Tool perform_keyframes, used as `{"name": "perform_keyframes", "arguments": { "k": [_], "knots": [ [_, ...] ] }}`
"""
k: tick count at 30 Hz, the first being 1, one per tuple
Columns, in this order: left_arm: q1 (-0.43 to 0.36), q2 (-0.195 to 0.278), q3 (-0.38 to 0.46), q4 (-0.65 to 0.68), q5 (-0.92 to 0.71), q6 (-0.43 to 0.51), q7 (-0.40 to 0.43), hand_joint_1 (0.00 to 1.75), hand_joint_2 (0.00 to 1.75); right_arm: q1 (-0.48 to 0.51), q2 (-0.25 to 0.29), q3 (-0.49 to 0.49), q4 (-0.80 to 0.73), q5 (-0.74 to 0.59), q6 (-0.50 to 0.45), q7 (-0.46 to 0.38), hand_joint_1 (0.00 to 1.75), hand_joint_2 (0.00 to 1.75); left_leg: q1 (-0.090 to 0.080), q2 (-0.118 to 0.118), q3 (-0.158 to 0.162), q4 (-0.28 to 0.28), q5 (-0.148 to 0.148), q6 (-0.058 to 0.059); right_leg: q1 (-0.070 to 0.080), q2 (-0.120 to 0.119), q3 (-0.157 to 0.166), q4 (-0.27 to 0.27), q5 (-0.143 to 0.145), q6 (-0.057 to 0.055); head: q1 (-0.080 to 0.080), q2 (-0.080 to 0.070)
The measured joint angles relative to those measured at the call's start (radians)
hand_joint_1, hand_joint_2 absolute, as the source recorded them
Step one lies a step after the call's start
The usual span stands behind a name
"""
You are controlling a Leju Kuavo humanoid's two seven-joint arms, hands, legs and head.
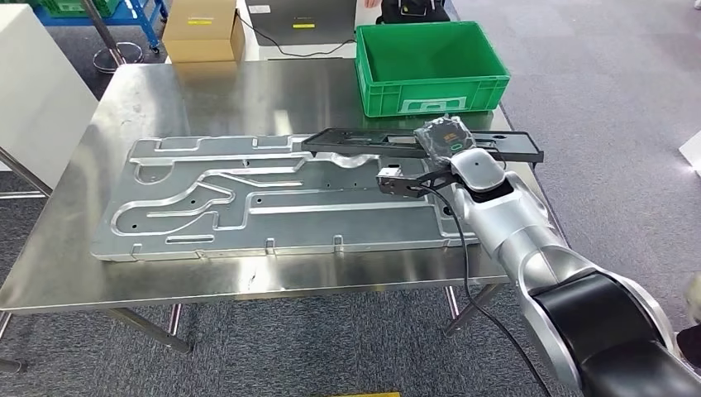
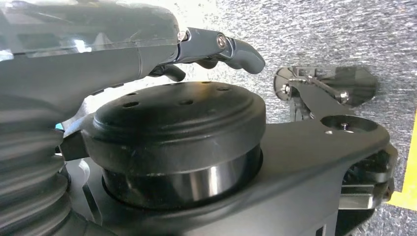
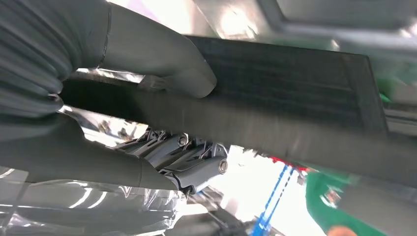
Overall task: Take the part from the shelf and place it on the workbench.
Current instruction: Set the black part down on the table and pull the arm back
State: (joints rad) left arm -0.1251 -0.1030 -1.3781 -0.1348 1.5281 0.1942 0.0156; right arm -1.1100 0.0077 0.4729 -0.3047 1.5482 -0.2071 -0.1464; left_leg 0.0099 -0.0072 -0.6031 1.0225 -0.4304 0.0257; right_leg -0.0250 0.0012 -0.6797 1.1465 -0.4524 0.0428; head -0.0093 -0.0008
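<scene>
Since the right hand (image 1: 445, 139) clamps the long black part (image 1: 364, 142) fingers-over, thumb-under, it rides level above the grey plate (image 1: 248, 198) on the workbench (image 1: 207, 91). Left hand (image 2: 216, 46) hangs empty, fingers extended. Green crate (image 1: 430, 62) sits behind.

A worktop (image 1: 248, 91) carries a large flat metal plate (image 1: 273, 203) lying across its middle and near side. A long narrow part (image 1: 364, 142) lies lengthwise over the plate's far right edge, reaching past the plate to the right. The right robot hand (image 1: 442, 139) comes in from the near right and grips this part near its middle. A plastic crate (image 1: 430, 66) sits at the worktop's far right corner. Beyond the far edge, a cardboard box (image 1: 202, 31) sits to the left of the crate.
</scene>
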Motion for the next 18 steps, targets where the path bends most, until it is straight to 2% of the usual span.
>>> {"name": "perform_keyframes", "arguments": {
  "k": [1, 2, 4, 5, 7, 8, 10, 11, 12, 13, 15, 17, 18],
  "knots": [
    [0.000, -0.001, -0.002, 0.000, -0.001, 0.000, -0.001, 0.00, 1.75, -0.012, 0.010, 0.011, 0.002, 0.003, 0.004, 0.001, 1.75, 1.75, -0.001, 0.000, -0.001, 0.003, -0.002, -0.005, 0.001, 0.000, 0.027, -0.060, 0.021, -0.003, 0.000, 0.000],
    [0.000, -0.001, -0.004, -0.001, -0.002, 0.000, -0.001, 0.00, 1.75, -0.022, 0.018, 0.021, 0.005, 0.004, 0.006, 0.002, 1.75, 1.75, -0.002, -0.001, -0.002, 0.004, -0.003, -0.010, 0.004, 0.000, 0.044, -0.098, 0.030, -0.007, -0.001, 0.000],
    [0.000, -0.002, -0.005, -0.001, -0.003, 0.002, -0.001, 0.00, 1.75, -0.034, 0.029, 0.036, 0.009, 0.005, 0.009, 0.006, 1.75, 1.75, -0.003, -0.001, -0.003, 0.002, -0.002, -0.021, 0.011, 0.001, 0.050, -0.116, 0.026, -0.021, -0.001, 0.000],
    [0.000, -0.002, -0.006, -0.001, -0.004, 0.003, -0.001, 0.00, 1.75, -0.037, 0.034, 0.042, 0.010, 0.005, 0.010, 0.008, 1.75, 1.75, -0.002, -0.001, -0.004, 0.001, -0.004, -0.027, 0.009, 0.000, 0.051, -0.118, 0.027, -0.028, -0.001, 0.000],
    [0.000, -0.002, -0.006, -0.001, -0.005, 0.003, 0.000, 0.00, 1.75, -0.043, 0.041, 0.049, 0.011, 0.005, 0.011, 0.012, 1.75, 1.75, 0.000, 0.000, -0.016, 0.032, -0.027, -0.036, 0.006, -0.001, 0.056, -0.126, 0.031, -0.044, -0.002, 0.000],
    [0.001, -0.002, -0.007, -0.001, -0.007, 0.003, 0.000, 0.00, 1.75, -0.045, 0.044, 0.051, 0.011, 0.004, 0.010, 0.013, 1.75, 1.75, 0.000, 0.001, -0.035, 0.077, -0.054, -0.039, 0.005, -0.002, 0.058, -0.129, 0.032, -0.050, -0.002, 0.000],
    [-0.001, -0.001, -0.009, -0.001, -0.009, 0.003, 0.002, 0.00, 1.75, -0.048, 0.049, 0.054, 0.012, 0.003, 0.008, 0.015, 1.75, 1.75, 0.001, 0.001, -0.093, 0.211, -0.116, -0.041, 0.008, -0.002, 0.059, -0.129, 0.031, -0.058, -0.002, 0.000],
    [-0.003, -0.001, -0.011, -0.001, -0.010, 0.003, 0.003, 0.00, 1.75, -0.048, 0.051, 0.056, 0.013, 0.001, 0.007, 0.016, 1.75, 1.75, 0.001, 0.001, -0.118, 0.267, -0.133, -0.042, 0.010, -0.002, 0.059, -0.128, 0.030, -0.059, -0.002, 0.000],
    [-0.005, 0.000, -0.013, -0.001, -0.011, 0.003, 0.004, 0.00, 1.75, -0.049, 0.054, 0.058, 0.015, 0.000, 0.006, 0.017, 1.75, 1.75, 0.001, 0.001, -0.128, 0.290, -0.130, -0.043, 0.011, -0.001, 0.060, -0.127, 0.029, -0.059, -0.002, 0.000],
    [-0.006, 0.000, -0.015, -0.001, -0.012, 0.004, 0.007, 0.00, 1.75, -0.050, 0.057, 0.060, 0.017, -0.002, 0.005, 0.018, 1.75, 1.75, 0.001, 0.001, -0.119, 0.275, -0.109, -0.043, 0.011, -0.001, 0.061, -0.125, 0.027, -0.059, -0.002, 0.000],
    [-0.005, 0.000, -0.020, -0.001, -0.015, 0.010, 0.014, 0.00, 1.75, -0.054, 0.062, 0.063, 0.019, -0.007, 0.002, 0.023, 1.75, 1.75, 0.004, 0.002, -0.065, 0.159, -0.042, -0.042, 0.011, 0.001, 0.062, -0.119, 0.022, -0.055, -0.002, 0.000],
    [-0.004, 0.000, -0.023, -0.002, -0.018, 0.016, 0.017, 0.00, 1.75, -0.061, 0.064, 0.065, 0.019, -0.012, -0.006, 0.029, 1.75, 1.75, 0.003, 0.003, -0.018, 0.058, -0.010, -0.039, 0.015, 0.002, 0.058, -0.110, 0.017, -0.047, -0.002, 0.000],
    [-0.003, 0.000, -0.024, -0.002, -0.019, 0.017, 0.018, 0.00, 1.75, -0.065, 0.063, 0.065, 0.019, -0.015, -0.010, 0.030, 1.75, 1.31, 0.003, 0.003, -0.010, 0.037, -0.012, -0.036, 0.017, 0.002, 0.054, -0.108, 0.017, -0.044, -0.001, 0.000]
  ]
}}
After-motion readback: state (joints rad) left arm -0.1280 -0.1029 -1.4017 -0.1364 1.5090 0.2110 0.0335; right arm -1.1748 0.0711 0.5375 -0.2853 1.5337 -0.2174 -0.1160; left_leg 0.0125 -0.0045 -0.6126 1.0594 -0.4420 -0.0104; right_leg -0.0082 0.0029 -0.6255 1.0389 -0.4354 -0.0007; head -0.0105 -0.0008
